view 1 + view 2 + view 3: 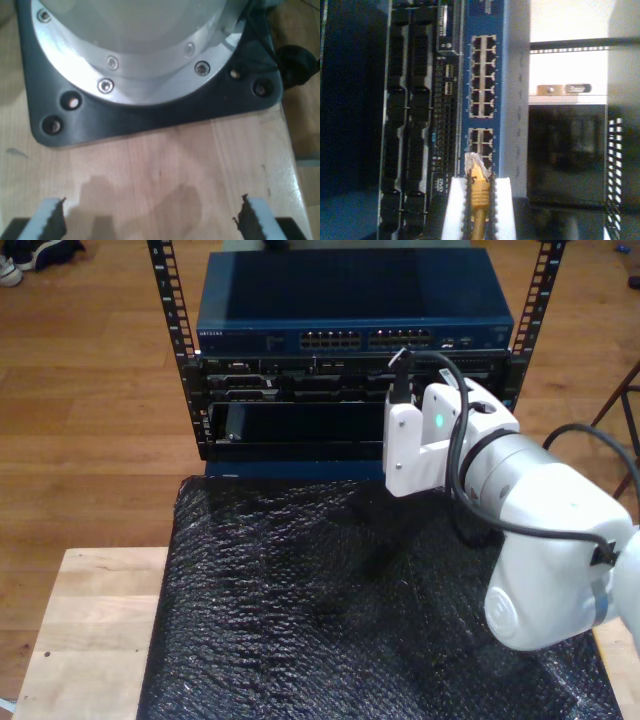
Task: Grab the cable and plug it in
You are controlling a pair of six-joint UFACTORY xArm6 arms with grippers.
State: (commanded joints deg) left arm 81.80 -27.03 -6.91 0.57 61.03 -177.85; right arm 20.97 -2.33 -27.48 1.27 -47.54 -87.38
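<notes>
My second pincer [479,200] grips the cable [479,192] just behind its clear plug — held before the blue switch [482,95]; my first pincer [150,220] hangs released over the desk [165,160]

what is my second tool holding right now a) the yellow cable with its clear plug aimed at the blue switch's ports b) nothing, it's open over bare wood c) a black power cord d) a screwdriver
a: in the second wrist view my second tool is closed on the yellow cable, whose clear plug sits just before the ports of the blue switch.
</notes>
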